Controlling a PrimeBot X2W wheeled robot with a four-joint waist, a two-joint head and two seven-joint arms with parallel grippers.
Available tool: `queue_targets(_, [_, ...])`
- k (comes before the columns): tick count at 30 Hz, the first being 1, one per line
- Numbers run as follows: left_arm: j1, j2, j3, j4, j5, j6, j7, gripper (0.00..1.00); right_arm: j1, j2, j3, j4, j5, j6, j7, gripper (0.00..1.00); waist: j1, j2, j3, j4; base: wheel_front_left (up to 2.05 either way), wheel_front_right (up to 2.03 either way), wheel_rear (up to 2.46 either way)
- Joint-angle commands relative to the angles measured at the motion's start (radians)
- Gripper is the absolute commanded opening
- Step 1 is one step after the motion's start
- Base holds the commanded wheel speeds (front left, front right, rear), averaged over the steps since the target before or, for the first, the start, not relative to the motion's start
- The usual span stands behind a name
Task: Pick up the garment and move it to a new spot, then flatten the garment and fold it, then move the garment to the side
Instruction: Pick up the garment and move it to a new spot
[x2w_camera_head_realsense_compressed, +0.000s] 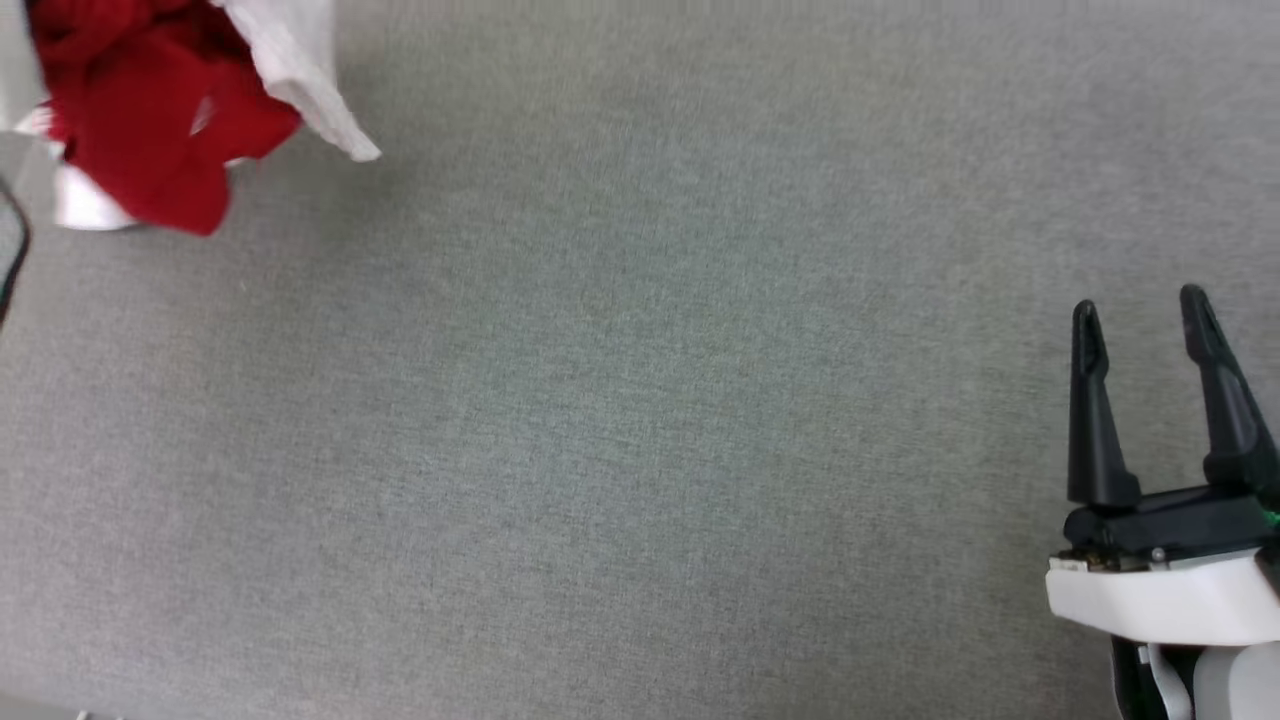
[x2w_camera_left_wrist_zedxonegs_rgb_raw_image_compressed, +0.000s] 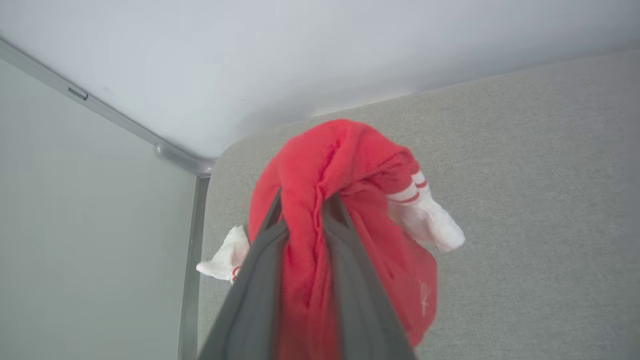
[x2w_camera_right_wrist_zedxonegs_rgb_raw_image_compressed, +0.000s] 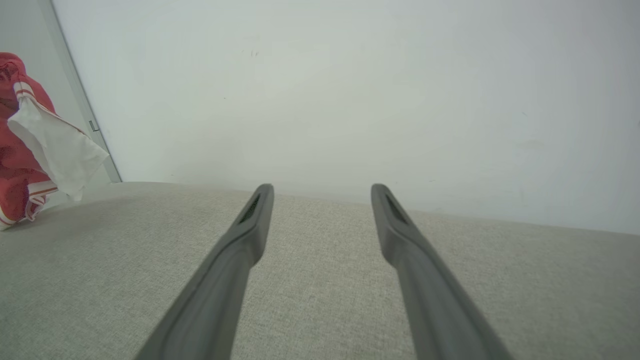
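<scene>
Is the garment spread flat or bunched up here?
Bunched up: the garment is a crumpled clump pinched in the left gripper, one white sleeve dangling.

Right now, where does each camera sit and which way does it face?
Head view: robot's head, looking down on the grey surface; right gripper open at lower right, garment upper left.
Left wrist view: left wrist, looking along the left gripper, shut on the bunched garment.
Right wrist view: right wrist, low over the surface, facing the pale wall past the open right gripper.
Shared: head and right wrist views both show the garment and right gripper.
</scene>
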Motion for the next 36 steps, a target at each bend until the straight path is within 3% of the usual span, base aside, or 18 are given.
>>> queue_targets(1, [-0.033, -0.022, -0.028, -0.032, -0.001, 0.0, 0.006, 0.0, 0.017, 0.001, 0.003, 0.014, 0.011, -0.001, -0.002, 1.0, 0.0, 0.0, -0.055, -0.023, 0.0, 0.0, 0.0])
queue_targets(18, [-0.166, -0.151, -0.265, -0.247, -0.021, 0.0, 0.025, 0.0, 0.077, 0.001, -0.004, 0.067, 0.07, -0.001, -0.002, 1.0, 0.0, 0.0, -0.187, -0.216, 0.0, 0.0, 0.0])
queue_targets(31, [-0.025, -0.248, -0.407, -0.263, -0.06, 0.0, -0.058, 0.0, 0.07, 0.001, -0.008, 0.076, 0.082, -0.001, -0.002, 1.0, 0.0, 0.0, -0.166, -0.292, 0.0, 0.0, 0.0])
queue_targets(36, [0.093, -0.332, -0.538, -0.207, -0.075, 0.0, -0.137, 0.0, 0.054, 0.001, -0.006, 0.079, 0.082, -0.001, -0.002, 1.0, 0.0, 0.0, -0.137, -0.305, 0.0, 0.0, 0.0])
